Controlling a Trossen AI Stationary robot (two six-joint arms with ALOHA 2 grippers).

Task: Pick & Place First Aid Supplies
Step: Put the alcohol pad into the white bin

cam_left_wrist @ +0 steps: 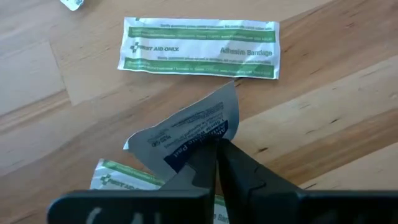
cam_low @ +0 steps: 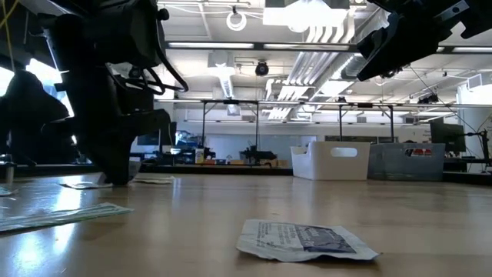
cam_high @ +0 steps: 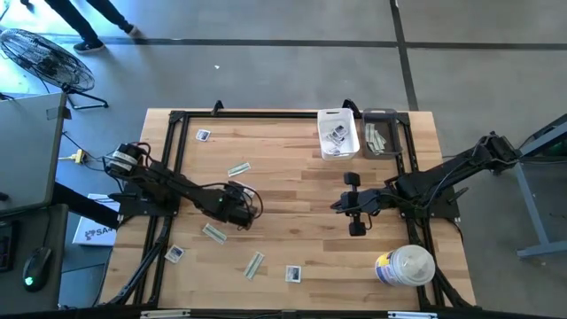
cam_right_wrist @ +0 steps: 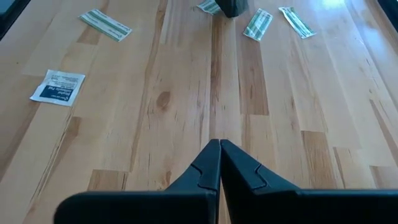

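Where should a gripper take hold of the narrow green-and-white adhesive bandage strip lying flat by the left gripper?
The narrow green-and-white adhesive bandage strip lies flat on the wooden table, so probably come from straight above and pinch across its short width near the middle, fingers straddling the long edges. The left gripper is shut on a square white packet with blue print, so it isn't free.

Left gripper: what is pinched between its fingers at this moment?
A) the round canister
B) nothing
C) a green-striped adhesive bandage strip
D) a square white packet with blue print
D. In the left wrist view the left gripper is shut on the white packet with blue print, its corner lifted off the wood, while a green-striped bandage strip lies loose beyond it.
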